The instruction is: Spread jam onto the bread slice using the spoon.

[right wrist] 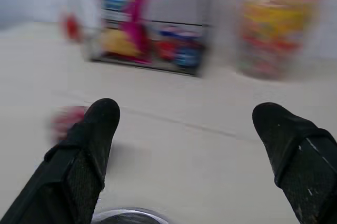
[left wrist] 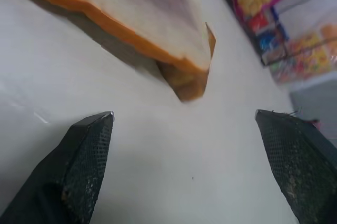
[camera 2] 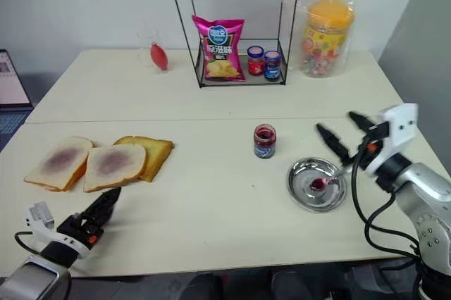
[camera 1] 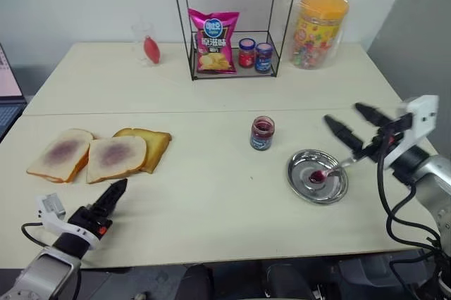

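Two pale bread slices with purplish jam smears lie at the table's left, one beside the other, which leans on a golden toasted slice. The blue-labelled jam jar stands open at mid-table. The spoon rests in a round metal dish, its bowl red with jam and its handle pointing right. My right gripper hovers open just above and right of the dish, holding nothing. Near the front edge, my left gripper is open and empty, pointing at the slices' near corner.
A black wire rack at the back holds a pink crisp bag and two small lidded jars. Right of it stands a big sweets jar, left of it a clear cup with something red. A laptop edge shows far left.
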You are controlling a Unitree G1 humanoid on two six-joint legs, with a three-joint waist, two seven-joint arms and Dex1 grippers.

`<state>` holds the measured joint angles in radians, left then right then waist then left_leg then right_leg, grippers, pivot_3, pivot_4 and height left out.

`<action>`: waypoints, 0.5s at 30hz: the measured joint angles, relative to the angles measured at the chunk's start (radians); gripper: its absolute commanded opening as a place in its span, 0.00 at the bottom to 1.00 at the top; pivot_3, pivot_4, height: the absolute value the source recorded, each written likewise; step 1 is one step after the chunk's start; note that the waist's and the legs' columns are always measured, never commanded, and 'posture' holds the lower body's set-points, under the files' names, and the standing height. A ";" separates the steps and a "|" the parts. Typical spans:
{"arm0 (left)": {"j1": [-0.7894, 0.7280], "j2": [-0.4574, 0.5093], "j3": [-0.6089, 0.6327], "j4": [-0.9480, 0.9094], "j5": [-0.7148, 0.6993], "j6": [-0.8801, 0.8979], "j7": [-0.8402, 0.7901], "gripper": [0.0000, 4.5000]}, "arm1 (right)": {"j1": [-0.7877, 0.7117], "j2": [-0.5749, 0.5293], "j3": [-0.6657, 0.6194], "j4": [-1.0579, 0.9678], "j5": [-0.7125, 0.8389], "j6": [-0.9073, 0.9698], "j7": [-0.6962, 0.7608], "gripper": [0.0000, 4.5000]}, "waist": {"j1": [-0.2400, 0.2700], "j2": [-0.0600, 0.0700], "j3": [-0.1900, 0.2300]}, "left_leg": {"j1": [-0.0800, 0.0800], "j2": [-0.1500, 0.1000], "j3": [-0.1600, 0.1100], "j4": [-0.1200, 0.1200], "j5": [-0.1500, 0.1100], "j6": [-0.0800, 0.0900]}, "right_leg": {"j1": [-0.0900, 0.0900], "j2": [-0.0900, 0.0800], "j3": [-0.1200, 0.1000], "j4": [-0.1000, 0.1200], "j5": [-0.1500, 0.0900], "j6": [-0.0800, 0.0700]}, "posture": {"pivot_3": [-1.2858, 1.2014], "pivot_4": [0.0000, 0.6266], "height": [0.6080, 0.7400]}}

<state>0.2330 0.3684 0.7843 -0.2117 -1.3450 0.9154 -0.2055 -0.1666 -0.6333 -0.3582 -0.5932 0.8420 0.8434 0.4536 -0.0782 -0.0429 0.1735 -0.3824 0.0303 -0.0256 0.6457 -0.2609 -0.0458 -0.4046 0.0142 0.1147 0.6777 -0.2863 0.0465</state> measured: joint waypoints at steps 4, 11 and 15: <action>-0.102 0.003 -0.029 0.061 -0.015 -0.018 0.061 1.00 | -0.019 -0.068 0.095 -0.015 0.209 0.146 0.099 0.99 | 0.019 0.002 0.001 | -0.007 -0.001 0.001 0.000 0.000 0.000 | -0.001 -0.001 -0.002 0.000 0.000 0.000 | 0.52 0.24 1.00; -0.242 -0.025 -0.033 0.175 -0.008 -0.109 0.139 1.00 | -0.088 -0.094 0.199 -0.010 0.237 0.165 0.152 0.99 | 0.023 0.003 0.001 | -0.008 -0.001 0.000 0.000 0.000 0.000 | -0.001 -0.001 -0.006 -0.001 0.001 0.001 | 0.52 0.24 1.00; -0.256 -0.047 -0.042 0.176 0.013 -0.152 0.154 0.92 | -0.093 -0.082 0.223 -0.009 0.230 0.153 0.146 1.00 | 0.024 0.004 0.000 | -0.007 -0.001 -0.001 0.000 0.000 0.000 | 0.000 -0.001 -0.007 0.001 0.001 0.001 | 0.52 0.24 1.00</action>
<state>-0.0225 0.3212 0.7426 -0.0359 -1.3324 0.7632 -0.0513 -0.2600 -0.7151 -0.1352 -0.6018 1.0719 0.9968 0.5995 -0.0546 -0.0391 0.1739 -0.3898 0.0290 -0.0265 0.6461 -0.2606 -0.0462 -0.4049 0.0130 0.1081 0.6783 -0.2853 0.0471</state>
